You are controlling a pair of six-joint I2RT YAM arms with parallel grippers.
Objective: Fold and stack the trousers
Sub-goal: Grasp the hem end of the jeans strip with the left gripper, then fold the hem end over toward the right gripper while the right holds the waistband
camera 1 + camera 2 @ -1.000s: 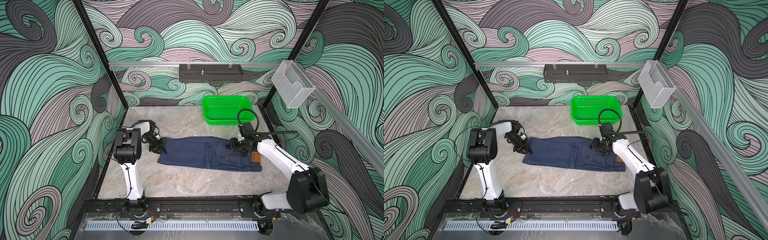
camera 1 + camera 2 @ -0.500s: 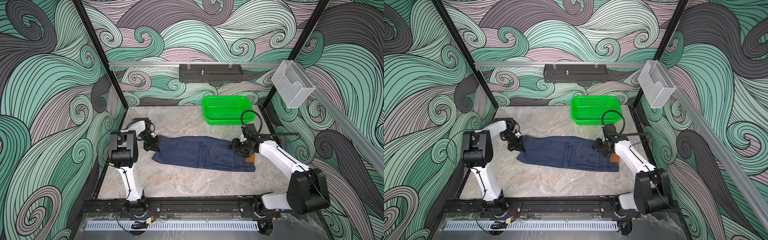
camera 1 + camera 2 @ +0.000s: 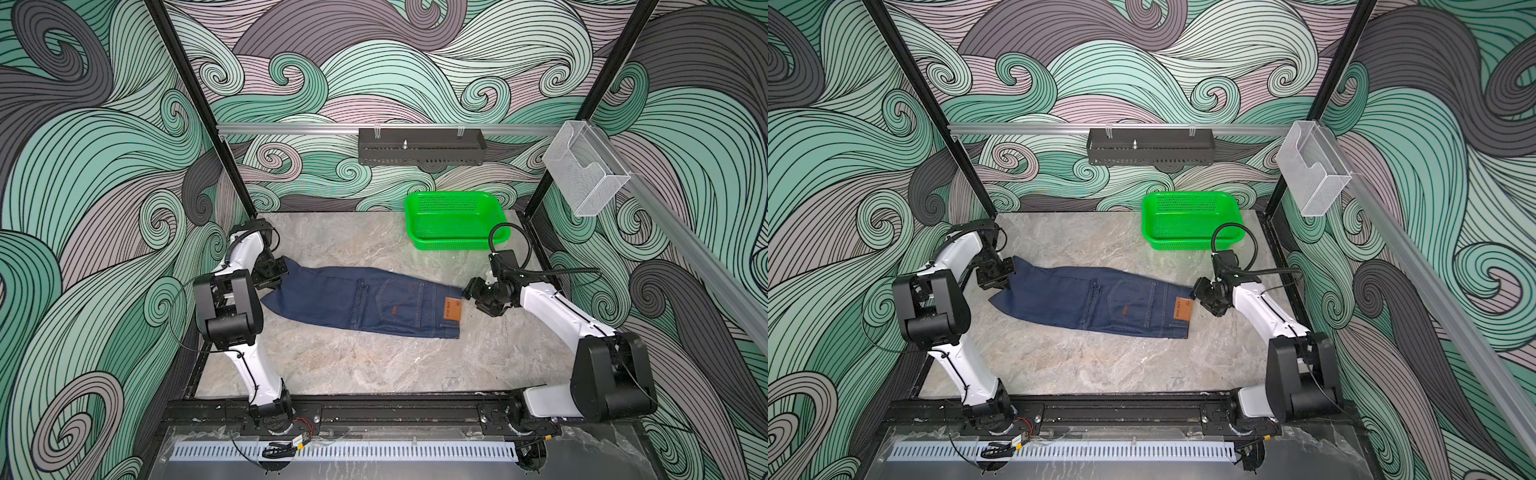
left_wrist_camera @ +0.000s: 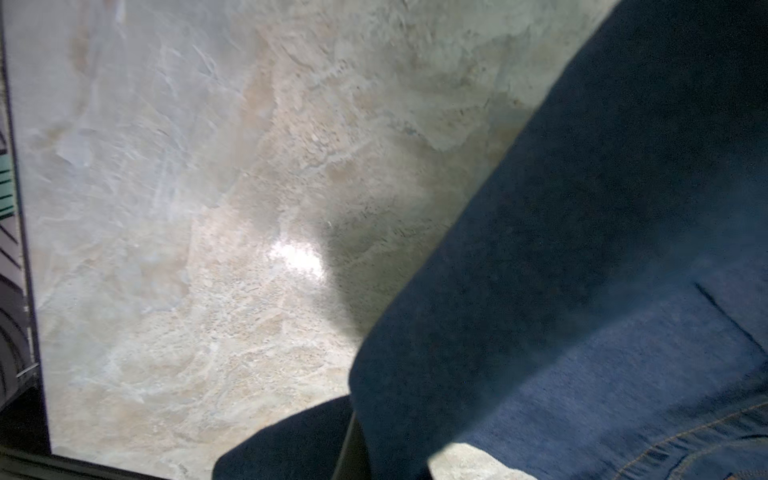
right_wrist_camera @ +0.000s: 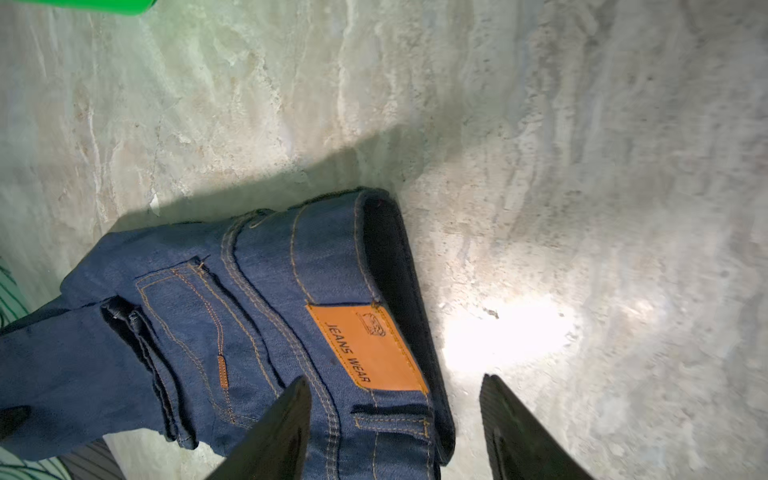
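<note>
At centre-left in a top view, my left gripper point(image 3: 277, 277) is clamped shut on the leg end of the trousers point(image 3: 357, 299). They lie across the middle of the marble table point(image 3: 374, 365), waistband rightward. Just beside the waistband, my right gripper point(image 3: 473, 296) has its fingers apart, holding nothing. A green basket point(image 3: 453, 243) sits upper right.

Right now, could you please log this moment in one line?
trousers: lying on table | left hand: shut on end opposite waistband | right hand: open at waistband
</note>
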